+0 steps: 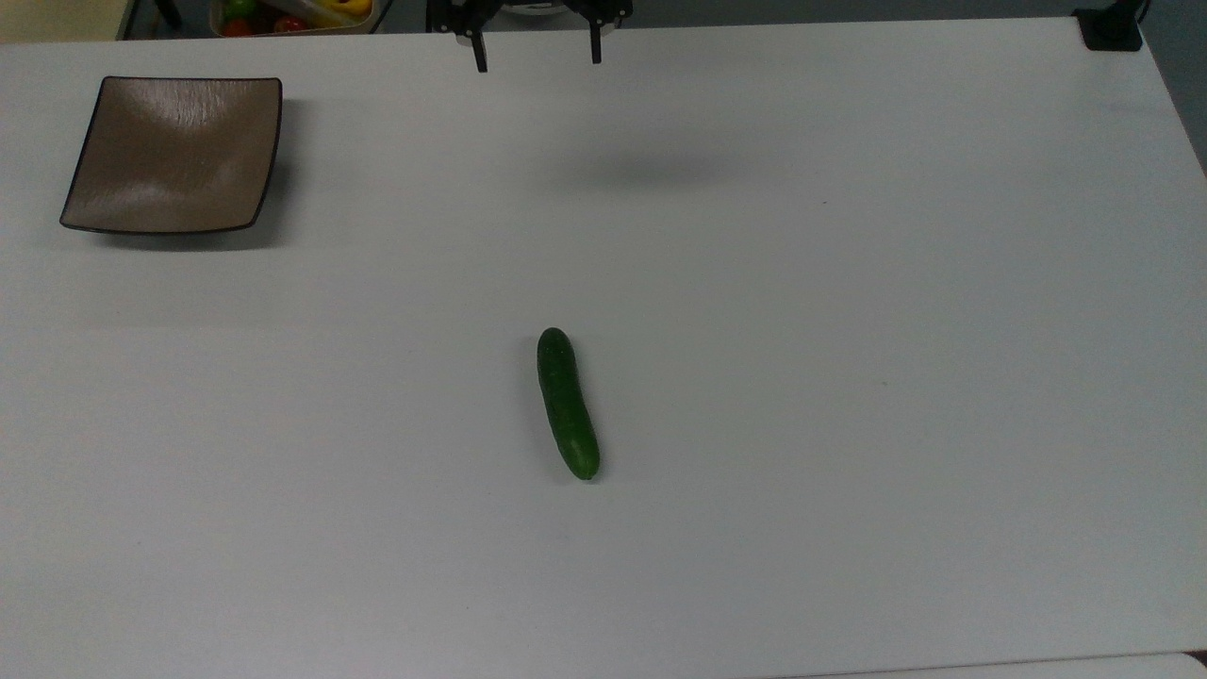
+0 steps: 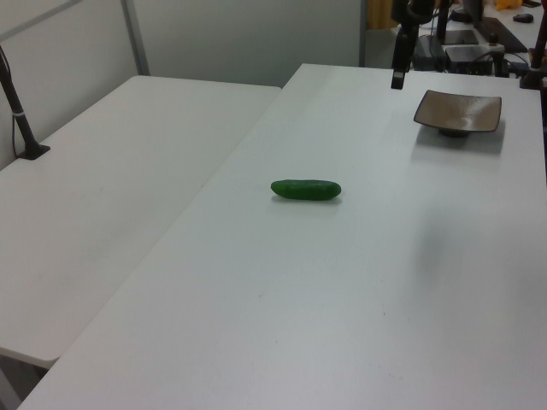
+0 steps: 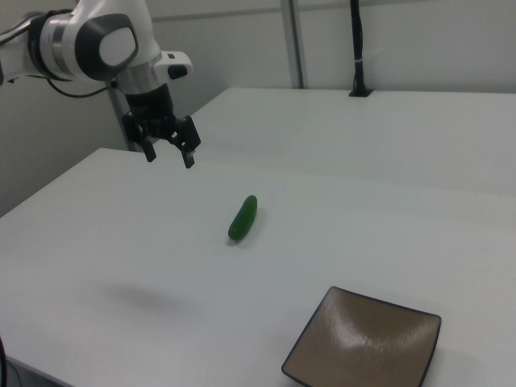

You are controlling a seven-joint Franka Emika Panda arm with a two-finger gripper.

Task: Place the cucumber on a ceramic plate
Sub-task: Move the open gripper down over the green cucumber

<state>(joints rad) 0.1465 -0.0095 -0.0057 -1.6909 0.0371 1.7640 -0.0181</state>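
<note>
Here the cucumber (image 1: 568,404) lies well apart from the spread fingers (image 3: 189,158).

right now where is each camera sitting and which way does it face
Top view: overhead, looking down on the white table; the open tool enters at the top view's upper edge.
Left view: raised above one table end, looking along it past the cucumber to the ceramic plate; one tool finger hangs at top.
Right view: from the plate's end, facing back; arm and tool at upper left.
All three share cucumber, plate and tool.
</note>
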